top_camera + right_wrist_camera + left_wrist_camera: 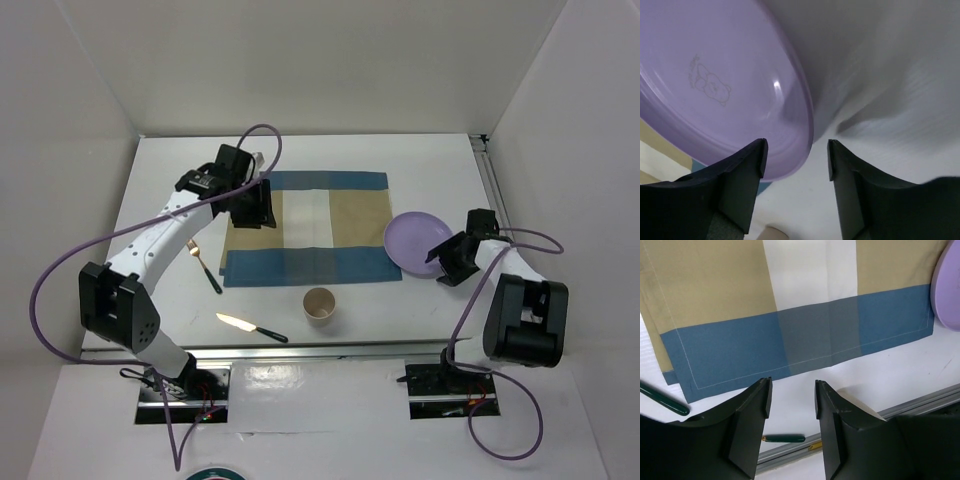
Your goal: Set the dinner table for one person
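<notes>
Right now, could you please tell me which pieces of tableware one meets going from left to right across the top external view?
fork → knife → paper cup → purple plate. The placemat spans too much of the width to rank.

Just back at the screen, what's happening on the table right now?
The right gripper sits open at the rim of the round purple plastic plate, which overlaps the right edge of the blue-and-tan cloth placemat. The left gripper hovers open over the placemat's left side, holding nothing. A tan paper cup, a black-handled knife and a dark-handled utensil sit on the white table, off the placemat.
</notes>
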### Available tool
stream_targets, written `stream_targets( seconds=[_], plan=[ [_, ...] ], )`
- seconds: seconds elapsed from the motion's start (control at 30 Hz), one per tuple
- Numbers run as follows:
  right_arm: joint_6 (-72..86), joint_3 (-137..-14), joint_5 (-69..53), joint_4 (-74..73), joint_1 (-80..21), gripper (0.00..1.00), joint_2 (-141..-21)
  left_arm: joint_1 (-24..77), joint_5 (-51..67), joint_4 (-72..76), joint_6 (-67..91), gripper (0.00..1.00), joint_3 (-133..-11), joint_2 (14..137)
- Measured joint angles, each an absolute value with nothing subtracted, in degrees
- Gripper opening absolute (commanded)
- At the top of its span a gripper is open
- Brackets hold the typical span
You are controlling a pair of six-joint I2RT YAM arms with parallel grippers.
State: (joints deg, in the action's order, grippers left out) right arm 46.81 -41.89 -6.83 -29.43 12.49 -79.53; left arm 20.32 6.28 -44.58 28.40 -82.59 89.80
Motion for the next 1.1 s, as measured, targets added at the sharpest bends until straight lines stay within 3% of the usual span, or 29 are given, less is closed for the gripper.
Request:
stream_targets(
  seconds=[0.03,0.13,0.27,0.3,0.57,0.73,1.1],
  plan=[
    [46.89,-41.91,-6.92,-28.56,12.49,0.52,-80.73,20.58,6.28,-44.53,28.4,0.55,-82.59,89.78],
    [47.37,-41.95,-6.87,-27.51,12.49,0.39,-82.98,21.17,6.26,-44.53,28.42,0.55,-82.59,89.78],
    [47.66,-41.98,-6.09,-27.22,12.49,0.11,-83.2,21.65,6.22,-44.53,28.4,0.55,-82.59,89.78],
    [48.01,-42.02,-5.8,-27.05,12.49,0.01,-83.2,21.65,6.2,-44.53,28.42,0.55,-82.61,89.78],
    [47.0,-47.13,-1.91,-31.64,12.16,0.0,-77.58,21.65,5.61,-45.74,28.64,0.55,-86.48,89.8],
    [45.25,-57.69,0.51,-32.77,5.3,0.0,-77.01,21.65,4.16,-45.43,29.12,0.55,-90.83,89.73],
    [40.18,-84.88,-8.1,-31.68,-20.32,0.0,-107.18,19.11,-1.08,-46.74,32.01,0.59,-90.48,82.65]
  ],
)
